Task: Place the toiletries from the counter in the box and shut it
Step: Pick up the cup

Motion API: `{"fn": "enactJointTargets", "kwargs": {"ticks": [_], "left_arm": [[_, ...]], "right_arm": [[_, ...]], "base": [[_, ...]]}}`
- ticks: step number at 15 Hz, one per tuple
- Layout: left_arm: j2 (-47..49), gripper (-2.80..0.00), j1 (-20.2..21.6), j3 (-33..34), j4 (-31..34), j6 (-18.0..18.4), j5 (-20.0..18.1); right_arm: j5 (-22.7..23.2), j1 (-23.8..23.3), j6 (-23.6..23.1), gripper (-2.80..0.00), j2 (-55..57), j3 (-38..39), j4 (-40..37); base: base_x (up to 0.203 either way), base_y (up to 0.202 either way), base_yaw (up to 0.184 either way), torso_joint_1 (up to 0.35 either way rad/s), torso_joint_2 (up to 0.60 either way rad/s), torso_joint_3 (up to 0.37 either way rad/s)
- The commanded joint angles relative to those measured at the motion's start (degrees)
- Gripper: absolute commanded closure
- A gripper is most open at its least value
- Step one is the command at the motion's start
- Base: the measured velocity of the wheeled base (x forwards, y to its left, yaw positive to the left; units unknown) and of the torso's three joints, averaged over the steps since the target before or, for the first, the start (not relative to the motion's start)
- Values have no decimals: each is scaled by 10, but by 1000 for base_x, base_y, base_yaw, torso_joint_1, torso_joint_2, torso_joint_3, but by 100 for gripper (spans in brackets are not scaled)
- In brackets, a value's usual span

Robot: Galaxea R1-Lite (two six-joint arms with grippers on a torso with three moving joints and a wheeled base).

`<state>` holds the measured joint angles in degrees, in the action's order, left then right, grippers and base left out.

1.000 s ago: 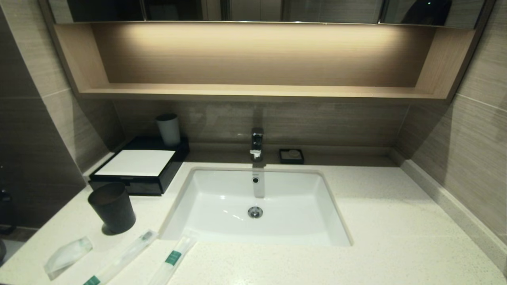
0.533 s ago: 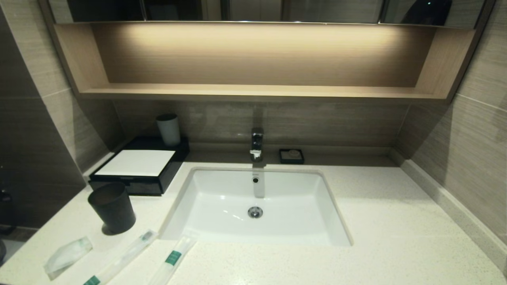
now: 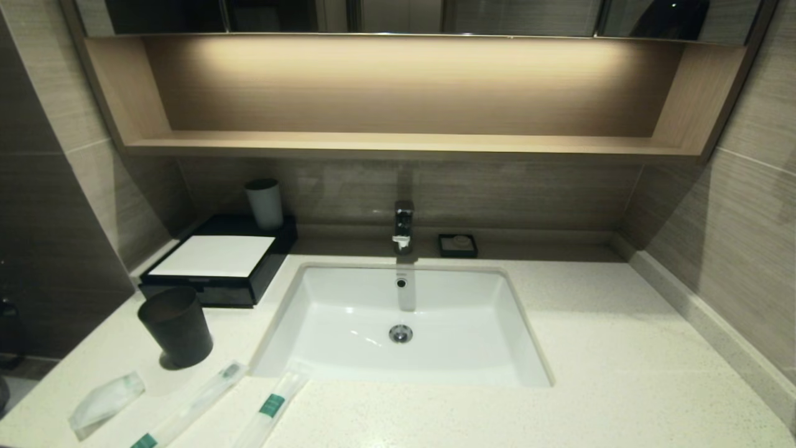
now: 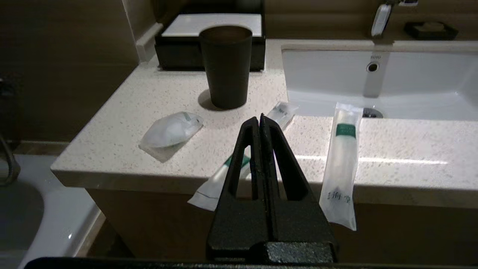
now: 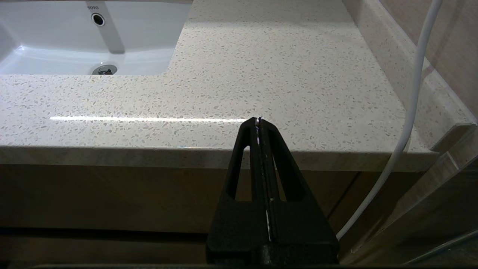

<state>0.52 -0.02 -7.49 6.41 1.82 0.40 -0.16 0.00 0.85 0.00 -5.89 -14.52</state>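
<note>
Two clear toothbrush packets with green bands (image 3: 193,404) (image 3: 270,404) lie at the counter's (image 3: 591,348) front left edge, their ends overhanging it; they also show in the left wrist view (image 4: 214,179) (image 4: 341,164). A short clear pouch with whitish contents (image 3: 106,401) (image 4: 171,129) lies left of them. The black box with the white top panel (image 3: 214,258) (image 4: 213,30) stands at the back left, its drawer pushed in. My left gripper (image 4: 260,117) is shut and empty, held off the counter's front edge before the packets. My right gripper (image 5: 258,120) is shut and empty, off the front edge at the right.
A black tumbler (image 3: 177,323) (image 4: 226,63) stands between the box and the packets. A white-grey cup (image 3: 264,202) sits on the box's back. The white sink (image 3: 323,367), tap (image 3: 403,227) and small soap dish (image 3: 458,244) are mid-counter. A white cable (image 5: 410,112) hangs at the right.
</note>
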Motion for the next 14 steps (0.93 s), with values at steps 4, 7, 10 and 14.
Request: {"fn": "enactJointTargets", "kwargs": {"ticks": [4,7,10,14], "left_arm": [[235,0,-1,-234,38,-17,14],[304,0,-3,-209,-49,4,34],[388,0,-3,-139,-200,7,37],[501,0,1,-74,-316,-14,38]], "right_arm": [[-1,0,9,0,1,0,-1],[-1,0,9,0,1,0,-1],[0,0,6,0,0,0,-1],[0,0,8,0,0,0,-1]], "base": [[0,0,0,0,0,0],[0,0,0,0,0,0],[0,0,0,0,0,0],[0,0,0,0,0,0]]}}
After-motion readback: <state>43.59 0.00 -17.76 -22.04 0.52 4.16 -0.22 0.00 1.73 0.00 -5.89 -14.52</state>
